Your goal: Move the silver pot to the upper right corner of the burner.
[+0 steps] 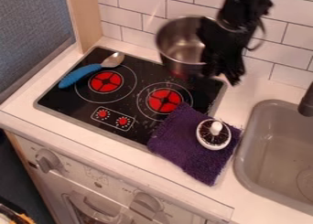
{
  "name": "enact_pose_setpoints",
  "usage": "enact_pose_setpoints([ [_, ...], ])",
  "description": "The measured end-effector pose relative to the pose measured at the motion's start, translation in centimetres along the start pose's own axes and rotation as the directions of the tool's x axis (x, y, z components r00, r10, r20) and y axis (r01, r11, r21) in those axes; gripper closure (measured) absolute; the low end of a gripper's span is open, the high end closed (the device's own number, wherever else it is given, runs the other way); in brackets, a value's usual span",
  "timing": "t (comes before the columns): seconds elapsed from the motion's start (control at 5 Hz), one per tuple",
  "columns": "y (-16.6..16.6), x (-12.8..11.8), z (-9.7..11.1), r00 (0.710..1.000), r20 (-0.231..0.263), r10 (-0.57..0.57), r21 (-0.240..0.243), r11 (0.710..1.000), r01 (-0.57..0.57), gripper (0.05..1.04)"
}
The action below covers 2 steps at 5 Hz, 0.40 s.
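Though illegible, lettering (127,190) near knob (147,203)

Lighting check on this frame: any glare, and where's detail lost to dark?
Camera view: bright highlights inside the silver pot and on the spoon's head; soft sheen on the sink floor. Camera view: gripper reads near-black, little surface detail; can't tell how it meets the pot.

The claw (221,73) is blurred and hides the right side of the pot (177,47), itself blurred. The right edge cuts off the sink (269,145) and tap (307,101). A purple cloth (183,150) covers one corner of the stove (73,102).
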State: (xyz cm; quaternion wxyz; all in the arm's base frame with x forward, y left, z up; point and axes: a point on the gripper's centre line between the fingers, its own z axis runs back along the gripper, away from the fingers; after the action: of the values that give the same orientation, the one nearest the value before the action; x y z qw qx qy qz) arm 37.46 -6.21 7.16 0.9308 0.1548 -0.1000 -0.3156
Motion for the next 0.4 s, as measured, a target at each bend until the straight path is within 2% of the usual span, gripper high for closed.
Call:
enact_pose_setpoints([
  [0.4, -2.7, 0.7, -2.7, 0.991, -0.033, -0.132, -0.04, 0.991, 0.131, 1.001],
])
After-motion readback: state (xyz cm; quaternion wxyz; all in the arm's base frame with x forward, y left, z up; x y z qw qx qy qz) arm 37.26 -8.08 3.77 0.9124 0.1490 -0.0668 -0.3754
